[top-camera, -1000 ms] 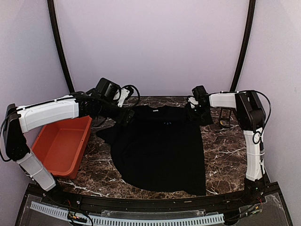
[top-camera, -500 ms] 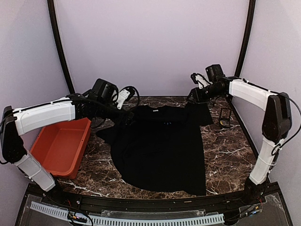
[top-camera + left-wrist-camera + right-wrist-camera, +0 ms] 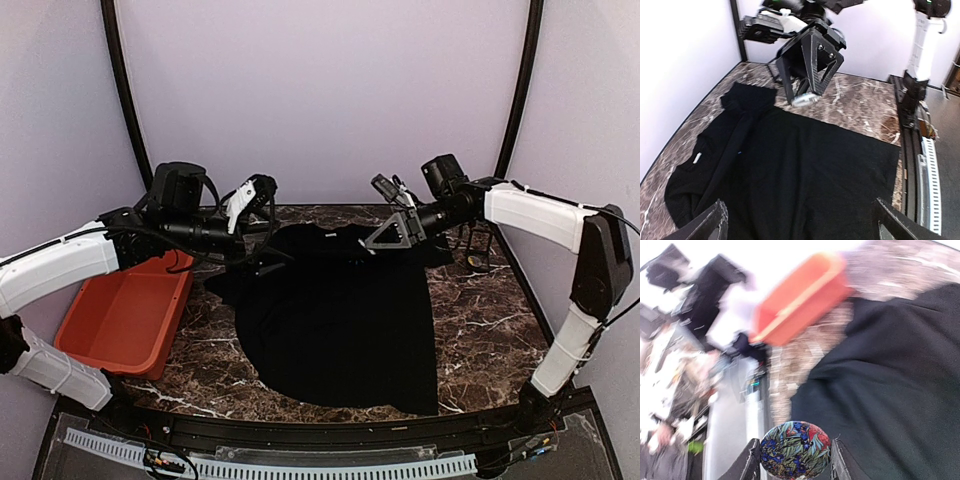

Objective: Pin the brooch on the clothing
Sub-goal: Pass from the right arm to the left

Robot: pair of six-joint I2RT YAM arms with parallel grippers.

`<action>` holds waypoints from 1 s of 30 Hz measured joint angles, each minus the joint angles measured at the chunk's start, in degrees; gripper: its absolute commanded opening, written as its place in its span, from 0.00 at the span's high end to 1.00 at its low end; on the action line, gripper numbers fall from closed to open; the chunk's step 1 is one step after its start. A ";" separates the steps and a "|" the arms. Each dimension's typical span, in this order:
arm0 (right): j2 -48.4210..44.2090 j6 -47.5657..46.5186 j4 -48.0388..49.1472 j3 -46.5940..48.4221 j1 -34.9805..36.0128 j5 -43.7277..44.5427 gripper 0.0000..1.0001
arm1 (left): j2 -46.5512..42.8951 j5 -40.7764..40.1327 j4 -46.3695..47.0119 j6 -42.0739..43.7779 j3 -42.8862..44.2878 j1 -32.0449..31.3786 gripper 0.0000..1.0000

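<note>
The black T-shirt [image 3: 340,320] lies spread flat on the marble table [image 3: 480,330], its hem nearest the arm bases. Just beside the shirt's left edge sits an orange bin [image 3: 125,310]. Farther back, above the shirt's bin-side sleeve, the left gripper [image 3: 266,224] hangs empty with its jaws spread wide. Above the shirt's collar end, the right gripper [image 3: 384,236] pinches a round, floral-patterned brooch [image 3: 795,449].
</note>
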 measured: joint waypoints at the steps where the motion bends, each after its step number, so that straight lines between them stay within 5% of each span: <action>1: 0.00 -1.01 -0.13 0.00 1.49 -2.40 0.63 | 0.00 1.40 0.02 0.68 -0.13 -0.22 0.02; 12: 0.35 -9.88 -5.18 1.95 11.21 -15.93 0.61 | -1.62 10.69 -0.17 5.29 -1.70 -2.08 0.10; 30: 8.15 -8.76 -6.73 6.84 15.26 -14.56 0.64 | -0.94 16.06 3.65 4.57 -3.63 -4.11 0.27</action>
